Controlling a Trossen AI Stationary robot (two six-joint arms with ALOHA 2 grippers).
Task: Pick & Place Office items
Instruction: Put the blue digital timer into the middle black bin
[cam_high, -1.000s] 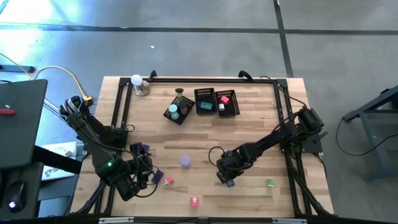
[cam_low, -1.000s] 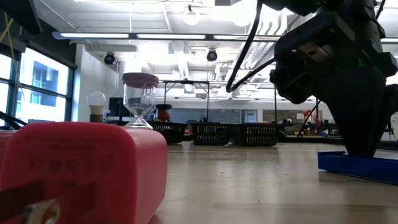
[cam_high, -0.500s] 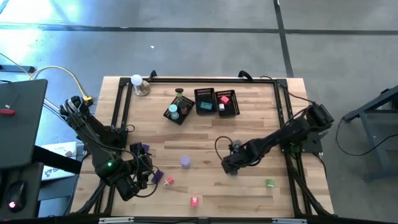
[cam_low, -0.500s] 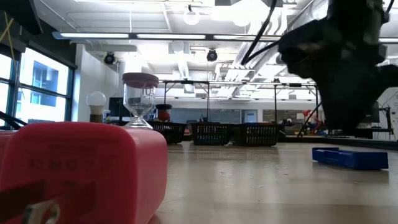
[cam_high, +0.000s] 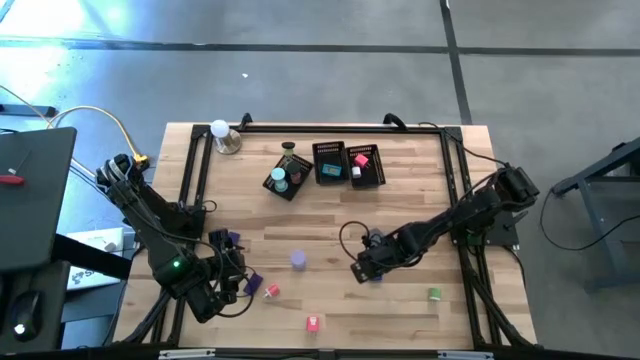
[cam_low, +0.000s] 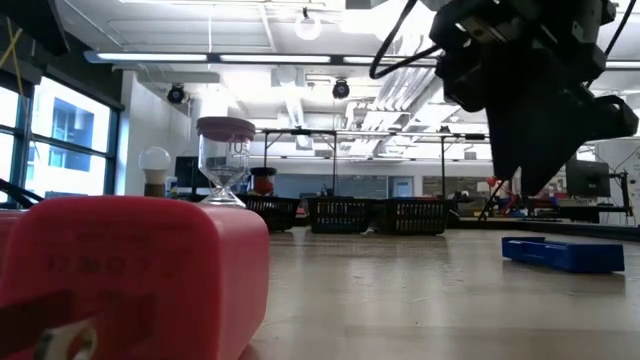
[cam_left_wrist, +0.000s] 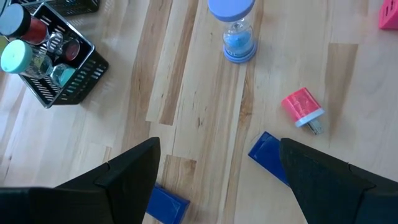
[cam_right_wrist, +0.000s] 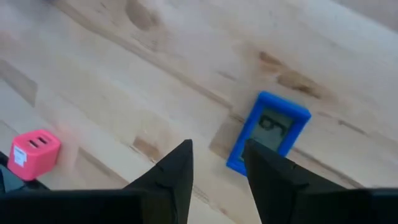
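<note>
Two grippers — right gripper (cam_right_wrist: 214, 180) slightly parted above the blue timer (cam_right_wrist: 269, 132), left gripper (cam_left_wrist: 217, 177) spread wide

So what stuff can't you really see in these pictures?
- Blue timer: its screen is too blurred in the right wrist view to read.
- Pink block: cut off by the low view's bottom and left edges, and it hides the table behind it.
- Baskets: what is inside is too small in the high view.
- Blue block: cut off by the bottom edge and a finger in the left wrist view.
</note>
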